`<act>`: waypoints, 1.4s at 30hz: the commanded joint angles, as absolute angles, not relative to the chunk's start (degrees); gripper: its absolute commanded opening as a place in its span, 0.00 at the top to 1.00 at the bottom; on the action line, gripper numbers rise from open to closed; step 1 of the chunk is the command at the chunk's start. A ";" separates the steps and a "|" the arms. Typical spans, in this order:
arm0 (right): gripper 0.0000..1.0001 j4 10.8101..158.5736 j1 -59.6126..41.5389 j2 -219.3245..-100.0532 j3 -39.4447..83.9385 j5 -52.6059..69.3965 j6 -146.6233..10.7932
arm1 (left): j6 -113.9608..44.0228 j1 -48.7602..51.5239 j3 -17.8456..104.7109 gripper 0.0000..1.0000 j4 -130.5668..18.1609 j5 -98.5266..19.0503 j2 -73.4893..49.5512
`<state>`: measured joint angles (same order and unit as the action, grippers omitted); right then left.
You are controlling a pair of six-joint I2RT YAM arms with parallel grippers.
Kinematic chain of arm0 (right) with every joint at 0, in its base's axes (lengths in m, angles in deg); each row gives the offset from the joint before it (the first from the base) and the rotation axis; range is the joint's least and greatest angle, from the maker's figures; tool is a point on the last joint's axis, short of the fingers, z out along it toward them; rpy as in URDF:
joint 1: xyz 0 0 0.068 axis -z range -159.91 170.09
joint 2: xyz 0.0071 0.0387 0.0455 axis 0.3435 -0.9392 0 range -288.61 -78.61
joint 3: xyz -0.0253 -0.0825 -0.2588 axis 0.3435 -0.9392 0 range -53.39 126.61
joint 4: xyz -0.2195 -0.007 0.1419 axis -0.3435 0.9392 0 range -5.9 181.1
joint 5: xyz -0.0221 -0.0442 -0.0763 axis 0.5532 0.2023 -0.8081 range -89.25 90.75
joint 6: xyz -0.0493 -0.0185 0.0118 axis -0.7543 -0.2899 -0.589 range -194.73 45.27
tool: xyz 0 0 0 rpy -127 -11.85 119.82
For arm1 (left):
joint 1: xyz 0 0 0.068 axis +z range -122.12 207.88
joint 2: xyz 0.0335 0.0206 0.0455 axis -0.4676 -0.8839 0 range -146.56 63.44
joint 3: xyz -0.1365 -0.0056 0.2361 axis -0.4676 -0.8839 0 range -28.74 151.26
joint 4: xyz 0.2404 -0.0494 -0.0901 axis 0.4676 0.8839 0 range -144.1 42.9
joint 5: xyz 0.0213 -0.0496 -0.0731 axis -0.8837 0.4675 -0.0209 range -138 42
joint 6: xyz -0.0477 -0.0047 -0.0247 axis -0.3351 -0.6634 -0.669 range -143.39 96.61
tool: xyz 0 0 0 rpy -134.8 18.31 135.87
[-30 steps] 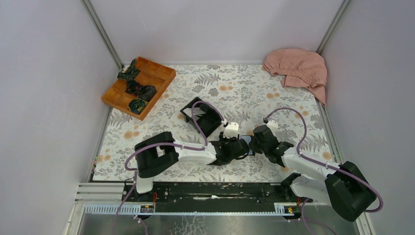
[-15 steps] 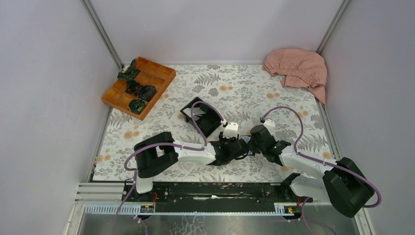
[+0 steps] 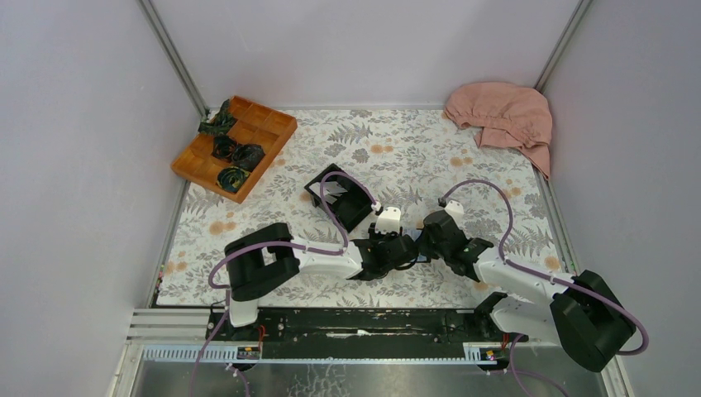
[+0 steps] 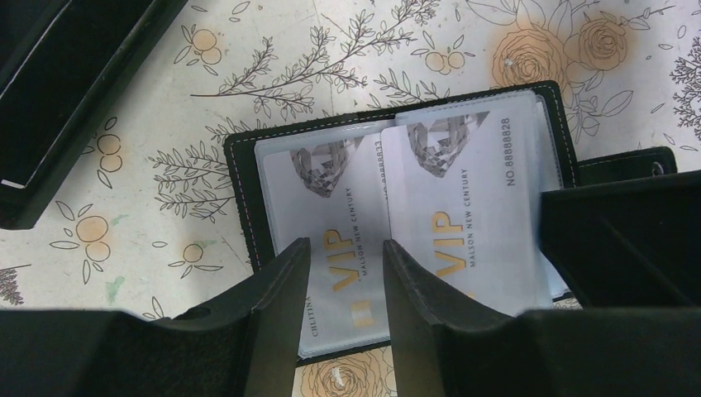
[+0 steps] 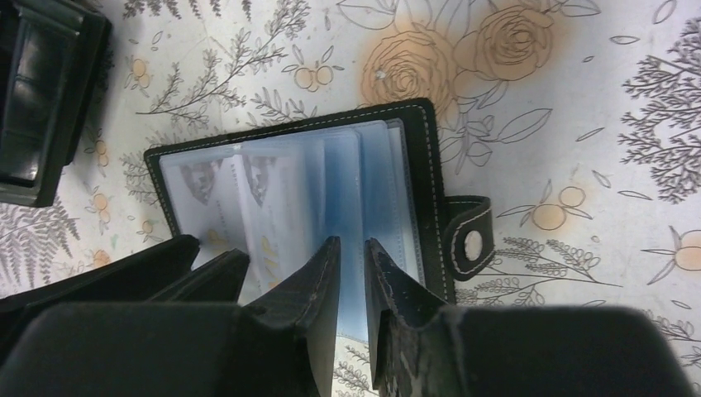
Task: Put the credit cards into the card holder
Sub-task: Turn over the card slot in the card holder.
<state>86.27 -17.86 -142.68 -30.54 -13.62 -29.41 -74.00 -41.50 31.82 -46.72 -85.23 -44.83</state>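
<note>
Floral cloth covered the bench, with pale lilac walls closing it in. A wooden tray sat at the far left, a pink cloth lay in the far right corner, and a black box stood near the middle. Near that box the card holder lay open flat on the bench, two credit cards showing side by side in it. My left fingers stood partly open, straddling the left card's lower end and gripping nothing. My right fingers were parted only narrowly over the blue-grey sleeves, near the clasp tab. Whether they touched a sleeve I could not tell.
</note>
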 commanded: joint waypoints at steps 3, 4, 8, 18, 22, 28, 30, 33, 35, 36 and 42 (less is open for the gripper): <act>0.76 82.20 -18.76 -141.51 -29.92 -10.65 -28.72 | -75.13 -41.80 29.01 0.55 -42.15 -80.89 -46.98; 0.76 81.96 -18.76 -141.61 -29.92 -10.46 -28.80 | -75.20 -41.78 28.90 0.55 -42.10 -80.97 -46.80; 0.76 81.21 -18.93 -141.22 -29.88 -10.13 -28.89 | -75.41 -41.77 28.45 0.55 -41.79 -81.26 -46.48; 0.76 84.80 -21.65 -140.68 -26.68 -13.50 -30.55 | -76.03 -41.81 27.91 0.55 -40.54 -81.88 -45.36; 0.76 85.61 -23.08 -141.04 -25.28 -14.80 -30.82 | -76.50 -41.74 27.38 0.55 -40.14 -82.13 -44.49; 0.76 86.25 -25.21 -142.91 -23.07 -16.00 -31.26 | -77.38 -41.73 26.63 0.55 -38.90 -82.92 -42.72; 0.76 87.04 -26.44 -143.73 -22.07 -17.18 -31.44 | -77.81 -41.76 26.13 0.54 -38.43 -83.40 -41.72; 0.76 87.77 -28.11 -144.44 -20.87 -18.56 -31.64 | -78.54 -41.78 25.22 0.53 -37.83 -84.03 -39.84; 0.76 87.89 -28.84 -144.84 -20.53 -18.87 -31.44 | -79.10 -41.76 24.47 0.53 -37.40 -84.21 -38.72; 0.76 87.97 -29.17 -145.03 -20.31 -19.14 -31.37 | -79.42 -41.80 24.13 0.52 -37.14 -84.33 -38.18; 0.76 88.09 -31.44 -145.44 -19.82 -20.24 -30.84 | -81.09 -41.77 21.79 0.51 -36.43 -84.74 -35.71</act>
<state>88.09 -29.84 -145.11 -22.36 -17.16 -30.96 -79.00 -41.50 24.23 -41.39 -84.86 -36.72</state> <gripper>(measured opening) 0.240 0.491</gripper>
